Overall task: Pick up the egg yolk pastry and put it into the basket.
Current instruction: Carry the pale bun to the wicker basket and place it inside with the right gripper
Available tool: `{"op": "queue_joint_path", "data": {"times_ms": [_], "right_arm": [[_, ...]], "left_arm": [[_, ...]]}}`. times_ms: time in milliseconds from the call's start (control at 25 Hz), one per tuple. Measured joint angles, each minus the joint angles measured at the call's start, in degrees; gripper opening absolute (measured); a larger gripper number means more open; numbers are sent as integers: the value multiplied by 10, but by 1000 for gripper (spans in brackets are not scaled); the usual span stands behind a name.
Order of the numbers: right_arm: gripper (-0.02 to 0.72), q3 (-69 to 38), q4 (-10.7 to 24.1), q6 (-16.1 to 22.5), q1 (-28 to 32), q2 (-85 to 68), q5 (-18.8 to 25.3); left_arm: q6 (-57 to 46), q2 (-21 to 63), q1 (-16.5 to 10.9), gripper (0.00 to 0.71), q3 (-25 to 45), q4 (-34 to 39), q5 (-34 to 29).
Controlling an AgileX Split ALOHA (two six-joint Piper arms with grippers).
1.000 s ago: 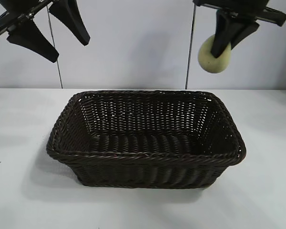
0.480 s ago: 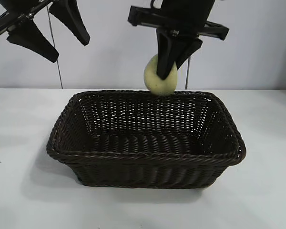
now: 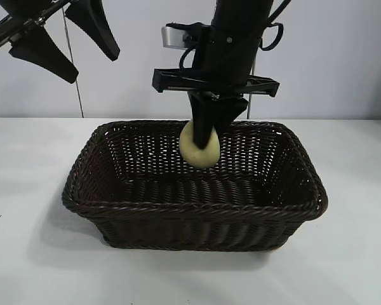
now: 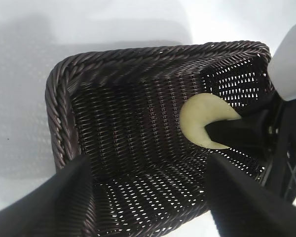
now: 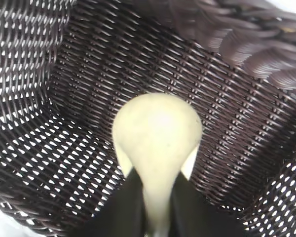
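1. The basket point(image 3: 193, 210) interior was occupied at its centre by the right gripper point(image 3: 206, 136) holding the egg yolk pastry point(image 3: 200, 151).
2. The left gripper point(image 3: 63, 44) hung well clear, above the basket's left rim.
3. The counter point(image 3: 32, 190) around the basket lay open.

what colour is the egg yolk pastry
Pale yellow-green, plain and matte. The egg yolk pastry shows best in the right wrist view.

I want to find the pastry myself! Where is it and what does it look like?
Look at the big dark brown wicker basket on the white table. The right gripper reaches down into it with the egg yolk pastry between its fingers. It is the only pale yellow, smooth, round thing there.
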State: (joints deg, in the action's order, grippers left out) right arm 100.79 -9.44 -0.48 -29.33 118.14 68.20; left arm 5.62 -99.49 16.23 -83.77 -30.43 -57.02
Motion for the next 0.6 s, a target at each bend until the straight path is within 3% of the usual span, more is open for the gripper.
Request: {"op": "queue_joint_path", "data": {"times_ms": [200,320,600], "right_arm": [[449,0,-2,0,0,0,-1],[484,7,-2,0,0,0,5],[489,60,-20,0,12,-1,16]], "left_arm": [[0,0,0,480,0,0,0],[0,0,0,480,0,0,0],[0,0,0,480,0,0,0]]}}
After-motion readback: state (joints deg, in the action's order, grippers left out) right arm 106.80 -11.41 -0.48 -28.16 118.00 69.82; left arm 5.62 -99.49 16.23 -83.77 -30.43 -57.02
